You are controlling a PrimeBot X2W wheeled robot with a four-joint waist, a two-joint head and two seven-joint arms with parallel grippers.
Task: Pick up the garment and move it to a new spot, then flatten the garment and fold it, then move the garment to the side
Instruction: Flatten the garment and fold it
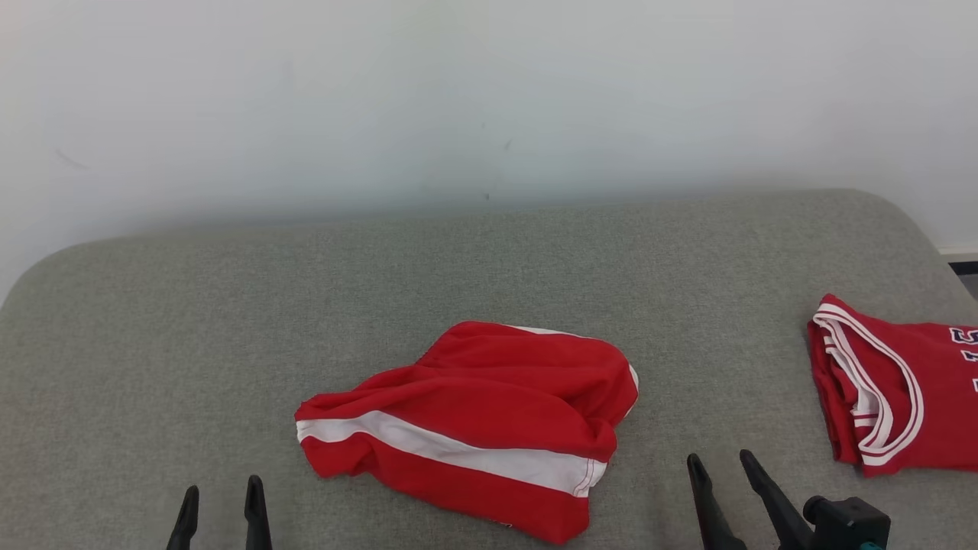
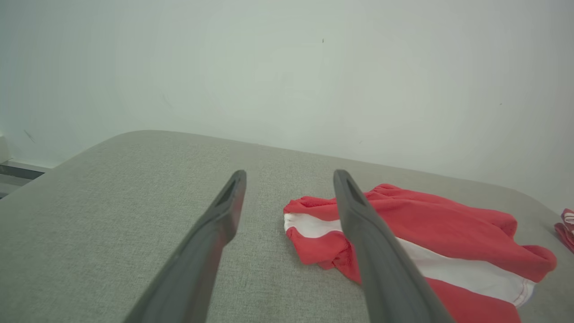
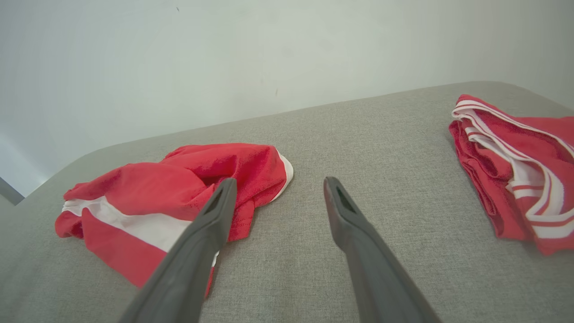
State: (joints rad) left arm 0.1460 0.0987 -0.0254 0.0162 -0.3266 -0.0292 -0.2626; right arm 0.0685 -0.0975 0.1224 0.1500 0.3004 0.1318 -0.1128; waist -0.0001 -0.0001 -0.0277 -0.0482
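Expecting light, limp, slippery fabric: red shorts (image 1: 474, 412) lie crumpled at middle of tabletop (image 1: 191, 321), between left tool (image 1: 222, 486) and right tool (image 1: 719, 455), both spread, empty. You pinch bunched edges at stripe ends; single layer may slide.

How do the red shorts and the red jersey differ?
The red shorts lie crumpled in the middle, with one broad white stripe; the red jersey sits folded at the right edge, with thin white trim and dark lettering. Both are red and white, on the grey cushion.
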